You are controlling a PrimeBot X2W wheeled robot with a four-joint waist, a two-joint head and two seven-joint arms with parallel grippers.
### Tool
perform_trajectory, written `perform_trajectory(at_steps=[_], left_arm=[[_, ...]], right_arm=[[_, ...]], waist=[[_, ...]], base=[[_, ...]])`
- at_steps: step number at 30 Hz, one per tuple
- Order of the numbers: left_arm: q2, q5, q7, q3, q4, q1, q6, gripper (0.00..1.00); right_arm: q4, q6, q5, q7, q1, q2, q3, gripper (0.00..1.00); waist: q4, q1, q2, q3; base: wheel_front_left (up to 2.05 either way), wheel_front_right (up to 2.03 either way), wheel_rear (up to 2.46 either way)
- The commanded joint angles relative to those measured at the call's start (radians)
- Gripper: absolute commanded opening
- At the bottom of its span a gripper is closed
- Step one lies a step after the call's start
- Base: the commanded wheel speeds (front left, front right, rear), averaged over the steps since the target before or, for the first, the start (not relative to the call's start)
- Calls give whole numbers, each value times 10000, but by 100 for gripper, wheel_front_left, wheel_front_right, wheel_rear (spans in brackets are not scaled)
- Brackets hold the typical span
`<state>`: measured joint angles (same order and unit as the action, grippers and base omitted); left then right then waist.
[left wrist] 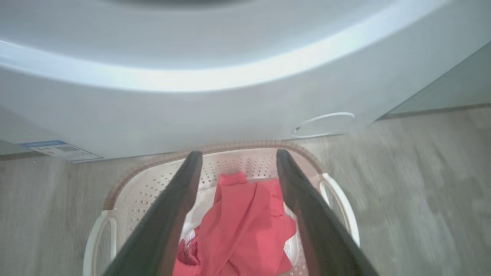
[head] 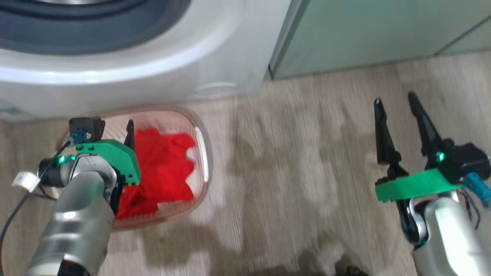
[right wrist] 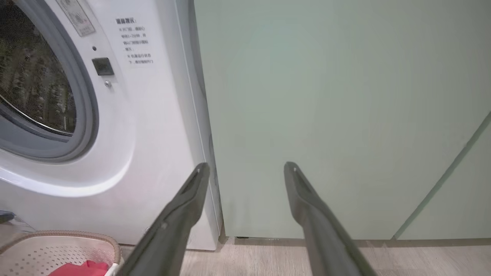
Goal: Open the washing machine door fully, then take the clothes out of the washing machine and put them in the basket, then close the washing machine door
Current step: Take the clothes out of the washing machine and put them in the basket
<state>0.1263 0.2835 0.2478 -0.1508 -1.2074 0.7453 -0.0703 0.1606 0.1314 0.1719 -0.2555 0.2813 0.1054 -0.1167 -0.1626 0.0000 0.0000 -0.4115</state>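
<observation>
The red clothes [head: 161,168] lie crumpled in the cream basket [head: 202,147], which stands on the floor right in front of the white washing machine [head: 153,73]. My left gripper [head: 128,132] hangs over the basket. In the left wrist view it [left wrist: 238,153] is open, with the clothes [left wrist: 238,226] below and between its fingers and untouched. The basket [left wrist: 337,199] shows its white handles there. My right gripper [head: 395,99] is open over bare floor at the right. In the right wrist view it [right wrist: 247,166] points at the cabinet. The machine's drum [right wrist: 34,84] is uncovered; the door is out of view.
Pale green cabinets [head: 364,34] stand to the right of the machine and fill most of the right wrist view [right wrist: 326,115]. A small round white cover [left wrist: 322,124] sits low on the machine's front, and a blue label [left wrist: 57,149] at its lower left. Wood floor [head: 299,172] spreads between the two arms.
</observation>
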Motion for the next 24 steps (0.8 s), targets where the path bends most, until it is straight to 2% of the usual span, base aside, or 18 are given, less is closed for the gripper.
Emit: perform_trajectory(at_steps=[1,12,24], left_arm=[[409,109,132,358,523,-283,21,100],[571,-185,138,1490,3914,-2367,-19,100],[286,-476,138,2695,6198,-4985,-65,100]], right_arm=[[-245,-7,88,-63,-219,77,-201,100],[-8,-7,210,-63,-1234,132,-253,100],[-150,-7,220,-63,-2062,12,32,100]], waist=[[187,0,0,804],[423,0,0,2634],[509,0,0,3778]], base=[[0,0,0],[0,0,0],[0,0,0]])
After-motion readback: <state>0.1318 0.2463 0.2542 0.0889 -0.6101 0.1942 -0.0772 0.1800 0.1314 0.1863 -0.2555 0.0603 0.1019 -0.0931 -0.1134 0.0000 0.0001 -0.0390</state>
